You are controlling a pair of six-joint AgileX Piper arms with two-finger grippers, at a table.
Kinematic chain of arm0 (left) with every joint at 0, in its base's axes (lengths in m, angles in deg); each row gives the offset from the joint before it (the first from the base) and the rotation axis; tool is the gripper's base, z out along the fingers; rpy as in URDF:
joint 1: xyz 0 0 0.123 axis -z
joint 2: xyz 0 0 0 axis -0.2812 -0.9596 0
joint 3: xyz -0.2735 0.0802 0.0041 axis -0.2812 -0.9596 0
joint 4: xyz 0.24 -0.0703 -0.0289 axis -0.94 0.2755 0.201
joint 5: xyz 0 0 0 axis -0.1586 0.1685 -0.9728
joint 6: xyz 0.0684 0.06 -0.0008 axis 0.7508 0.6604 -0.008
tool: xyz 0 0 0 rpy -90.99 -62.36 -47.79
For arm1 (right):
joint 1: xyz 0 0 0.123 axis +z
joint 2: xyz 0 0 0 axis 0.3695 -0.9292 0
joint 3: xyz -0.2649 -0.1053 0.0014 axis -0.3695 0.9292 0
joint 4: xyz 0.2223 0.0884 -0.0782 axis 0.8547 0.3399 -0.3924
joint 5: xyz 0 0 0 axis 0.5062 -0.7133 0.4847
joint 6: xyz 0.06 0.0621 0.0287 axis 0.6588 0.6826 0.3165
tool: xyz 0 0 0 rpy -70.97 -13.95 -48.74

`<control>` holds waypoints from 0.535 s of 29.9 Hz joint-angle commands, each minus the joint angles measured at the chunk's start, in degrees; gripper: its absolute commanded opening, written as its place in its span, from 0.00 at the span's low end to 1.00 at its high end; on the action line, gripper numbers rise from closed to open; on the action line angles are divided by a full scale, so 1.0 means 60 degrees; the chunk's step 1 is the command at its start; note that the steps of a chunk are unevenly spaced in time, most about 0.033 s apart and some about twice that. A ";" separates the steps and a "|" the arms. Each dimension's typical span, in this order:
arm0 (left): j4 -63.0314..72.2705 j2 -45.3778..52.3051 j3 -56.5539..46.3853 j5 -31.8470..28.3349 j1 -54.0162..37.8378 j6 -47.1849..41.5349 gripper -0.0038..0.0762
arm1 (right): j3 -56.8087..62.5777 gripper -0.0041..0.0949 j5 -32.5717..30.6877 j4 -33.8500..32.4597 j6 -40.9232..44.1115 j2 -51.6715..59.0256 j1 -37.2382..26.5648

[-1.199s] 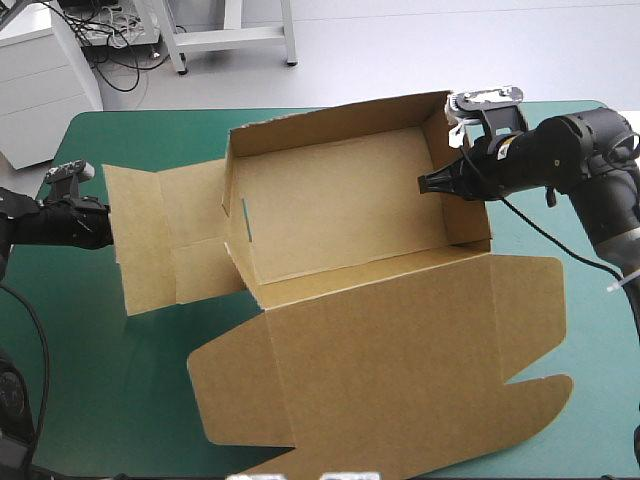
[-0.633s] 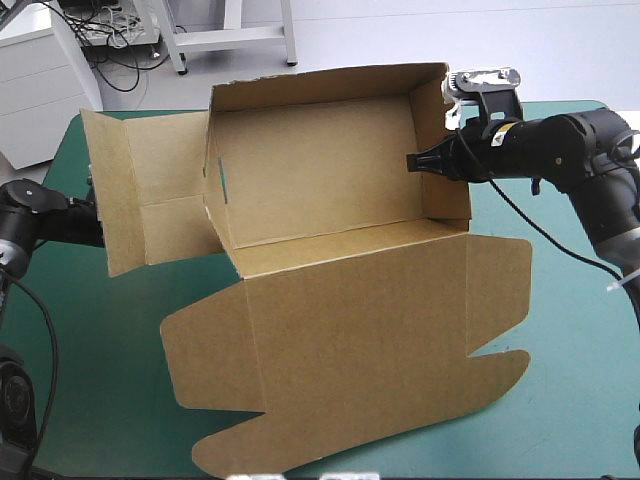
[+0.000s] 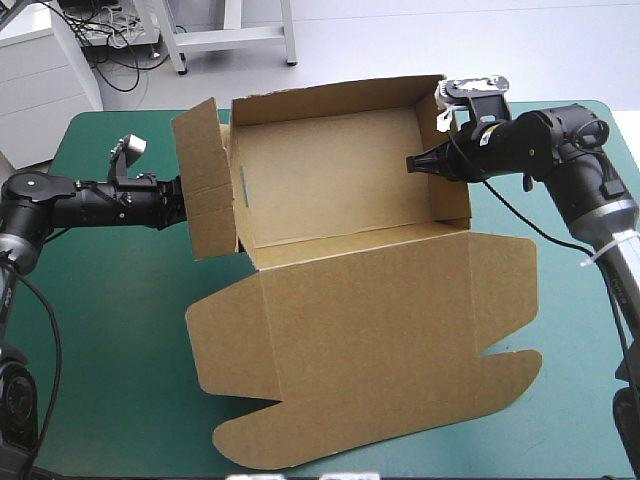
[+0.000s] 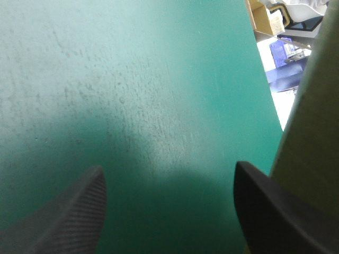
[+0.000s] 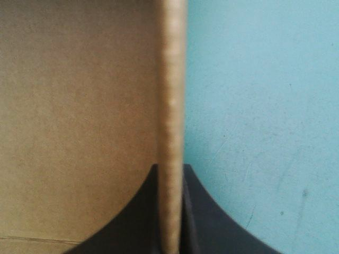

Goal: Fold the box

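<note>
The box point(image 3: 340, 190) sat on the middle of the bench point(image 3: 100, 330), toward its far edge. Its back wall point(image 3: 330, 100) and right wall point(image 3: 452, 175) stood upright, and the lid point(image 3: 380, 340) stuck out above the teal-green cover, reaching toward the near edge. The right tool point(image 3: 412, 163) was clamped almost closed on the top edge of the right wall, one black finger inside the box and one outside, with the board pinched between them. The left tool point(image 4: 168, 169) was spread wide and held nothing. The wrist view showed bare cover between its fingers and brown board just beside one of them. From above it sat against the outer face of the left side flap point(image 3: 205, 180), which stood raised but leaned outward and was not yet square to the floor of the box. The step in hand looked to be raising this left wall while the right tool kept the box from sliding. The next move would probably call for the left tool to push the flap inward until it stood upright. Its outer panel would then need folding over and down inside, so that its edge tucked in near the slot visible at that side. The right tool's hold would need to stay firm, since a sideways shove could skid the whole sheet across the bench.
</note>
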 commanded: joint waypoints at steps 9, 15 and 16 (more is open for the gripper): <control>0.1491 0.0646 0.0305 0.0908 0.0938 0.0027 0.65 | -0.0229 0.02 0.0503 0.0028 0.0324 0.0123 -0.0525; 0.1491 0.0758 0.0579 0.0908 0.1290 0.0027 0.65 | -0.0229 0.02 0.0465 0.0028 0.0307 -0.0049 -0.0525; 0.1491 0.0780 0.0652 0.0908 0.1290 0.0027 0.65 | -0.0229 0.02 0.0466 0.0028 0.0307 -0.0090 -0.0525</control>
